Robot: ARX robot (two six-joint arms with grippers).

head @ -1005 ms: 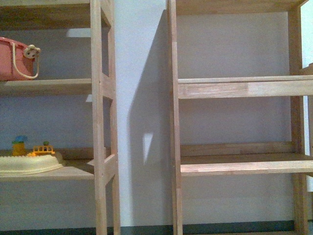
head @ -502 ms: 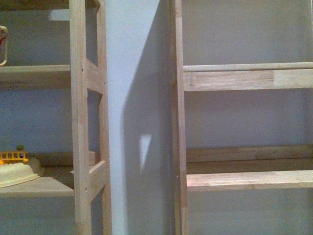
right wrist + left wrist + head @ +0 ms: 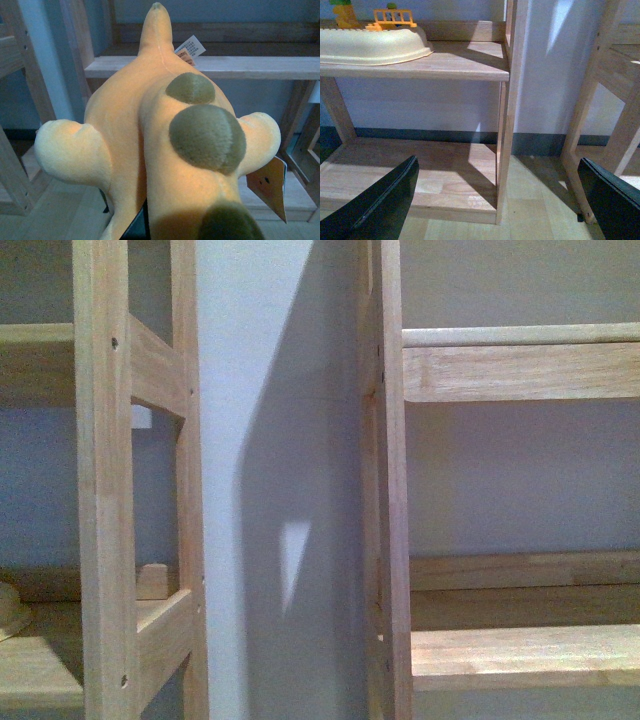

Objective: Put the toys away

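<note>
shelves (image 3: 520,655) fill front view; wrists show left fingers (image 3: 385,200) spread, right fingers (image 3: 140,228) clutching plush (image 3: 150,125).

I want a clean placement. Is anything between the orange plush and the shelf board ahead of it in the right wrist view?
Nothing visible stands between them. The plush toy hangs in open air short of the shelf board, whose visible stretch is bare; the plush itself hides the board's middle part.

Two pale wooden shelf racks, the left rack (image 3: 105,490) and the right rack (image 3: 390,490), stand apart against a pale wall (image 3: 270,440), and on a low board (image 3: 465,62) of the left one sits a cream tray (image 3: 375,45) carrying a small orange fence (image 3: 395,18).
</note>
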